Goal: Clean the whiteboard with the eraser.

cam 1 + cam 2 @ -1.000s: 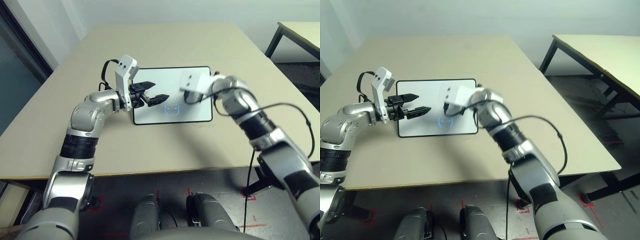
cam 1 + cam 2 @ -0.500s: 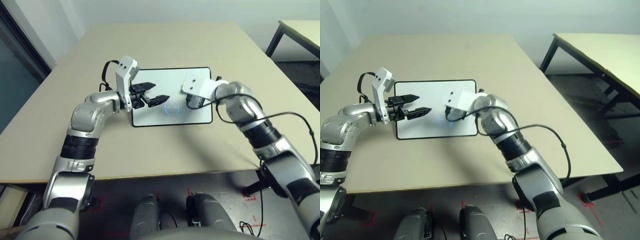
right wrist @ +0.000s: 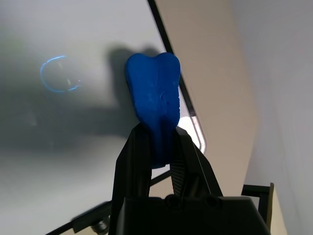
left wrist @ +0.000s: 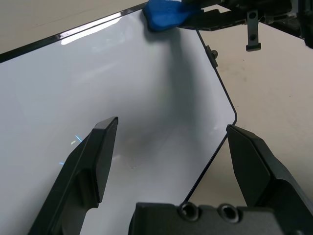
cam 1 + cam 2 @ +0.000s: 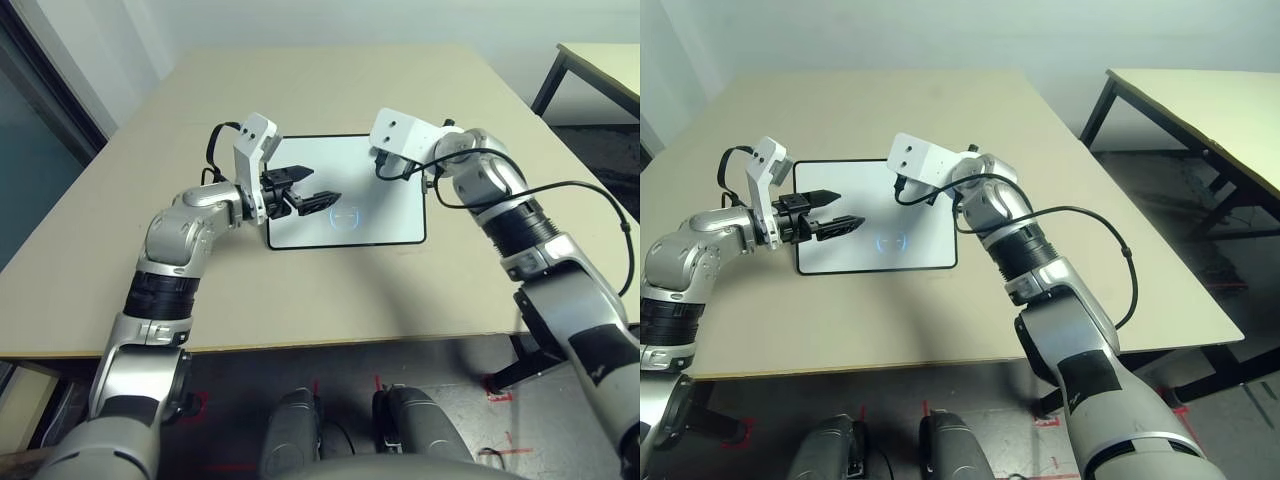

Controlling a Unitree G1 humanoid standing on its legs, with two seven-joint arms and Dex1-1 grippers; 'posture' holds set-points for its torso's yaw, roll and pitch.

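On table: one whiteboard (image 5: 385, 205) | one eraser (image 3: 154, 105) clamped in right pincer (image 3: 159, 147) | left pincer (image 4: 171, 156) apart

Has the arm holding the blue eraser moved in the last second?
Yes. The right gripper, its jaws shut on the eraser, has drawn back from the middle of the whiteboard, near the blue reflection, to its far right corner.
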